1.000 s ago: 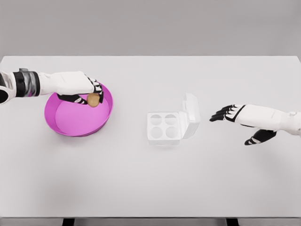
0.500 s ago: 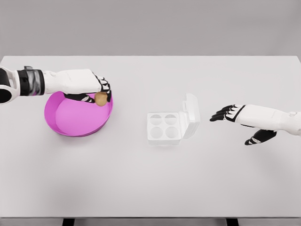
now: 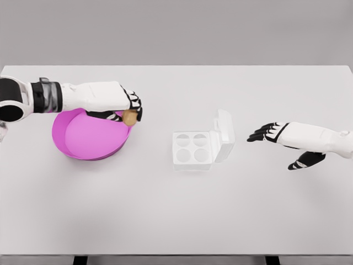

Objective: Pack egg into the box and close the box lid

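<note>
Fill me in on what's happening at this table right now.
The left hand holds a brown egg in its fingers at the right rim of the pink bowl, on the side facing the egg box. The white box sits mid-table with its lid raised and all four cups empty. The right hand hovers open to the right of the box, holding nothing.

On the worktop (image 3: 165, 210), the bowl (image 3: 83, 141) lay left of the box (image 3: 193, 149), whose lid (image 3: 223, 135) stood raised along its right side.
</note>
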`<action>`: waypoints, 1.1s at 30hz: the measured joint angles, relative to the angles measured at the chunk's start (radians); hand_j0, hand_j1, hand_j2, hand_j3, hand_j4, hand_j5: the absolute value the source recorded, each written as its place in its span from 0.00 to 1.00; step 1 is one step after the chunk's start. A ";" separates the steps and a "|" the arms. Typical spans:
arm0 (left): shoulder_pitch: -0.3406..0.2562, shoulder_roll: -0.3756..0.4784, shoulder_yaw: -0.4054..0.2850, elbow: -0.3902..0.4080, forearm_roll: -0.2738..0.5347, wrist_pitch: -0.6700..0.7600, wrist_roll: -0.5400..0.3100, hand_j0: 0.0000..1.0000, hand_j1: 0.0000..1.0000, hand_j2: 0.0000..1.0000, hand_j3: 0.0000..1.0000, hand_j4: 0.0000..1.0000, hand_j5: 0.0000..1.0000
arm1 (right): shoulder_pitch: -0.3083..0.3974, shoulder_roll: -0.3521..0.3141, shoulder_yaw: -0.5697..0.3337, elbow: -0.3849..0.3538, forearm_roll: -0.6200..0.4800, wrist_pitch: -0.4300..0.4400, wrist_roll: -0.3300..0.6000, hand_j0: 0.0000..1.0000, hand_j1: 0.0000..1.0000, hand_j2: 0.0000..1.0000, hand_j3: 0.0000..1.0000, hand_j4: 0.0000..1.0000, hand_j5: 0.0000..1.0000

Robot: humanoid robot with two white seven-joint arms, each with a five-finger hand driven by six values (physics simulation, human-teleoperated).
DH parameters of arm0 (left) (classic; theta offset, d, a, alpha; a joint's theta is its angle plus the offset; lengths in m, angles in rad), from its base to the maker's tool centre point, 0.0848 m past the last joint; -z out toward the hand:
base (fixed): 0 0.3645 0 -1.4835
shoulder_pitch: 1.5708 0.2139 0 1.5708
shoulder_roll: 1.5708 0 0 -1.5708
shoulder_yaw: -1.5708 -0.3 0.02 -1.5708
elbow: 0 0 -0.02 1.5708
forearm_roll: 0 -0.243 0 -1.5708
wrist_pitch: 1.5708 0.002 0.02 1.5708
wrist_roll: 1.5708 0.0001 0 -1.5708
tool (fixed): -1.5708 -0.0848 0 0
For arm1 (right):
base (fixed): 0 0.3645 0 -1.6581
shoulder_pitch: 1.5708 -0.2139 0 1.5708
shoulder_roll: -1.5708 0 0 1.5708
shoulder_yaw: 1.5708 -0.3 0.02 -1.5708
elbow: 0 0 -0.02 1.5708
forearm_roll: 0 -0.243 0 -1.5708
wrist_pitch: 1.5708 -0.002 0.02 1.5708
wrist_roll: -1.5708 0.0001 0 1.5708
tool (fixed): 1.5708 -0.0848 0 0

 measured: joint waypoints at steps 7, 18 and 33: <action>0.000 -0.048 0.005 -0.011 -0.001 0.000 0.000 0.39 0.39 0.39 0.39 0.39 0.39 | 0.000 0.000 -0.001 0.000 0.000 0.000 0.000 1.00 1.00 1.00 1.00 1.00 1.00; 0.015 -0.119 0.012 -0.011 -0.002 0.000 0.000 0.39 0.39 0.39 0.39 0.39 0.39 | -0.002 0.001 -0.001 -0.001 0.000 0.000 0.000 1.00 1.00 1.00 1.00 1.00 1.00; 0.038 -0.218 0.009 0.007 -0.019 0.000 0.000 0.39 0.39 0.39 0.39 0.39 0.39 | 0.000 0.006 0.000 -0.001 0.000 0.000 0.000 1.00 1.00 1.00 1.00 1.00 1.00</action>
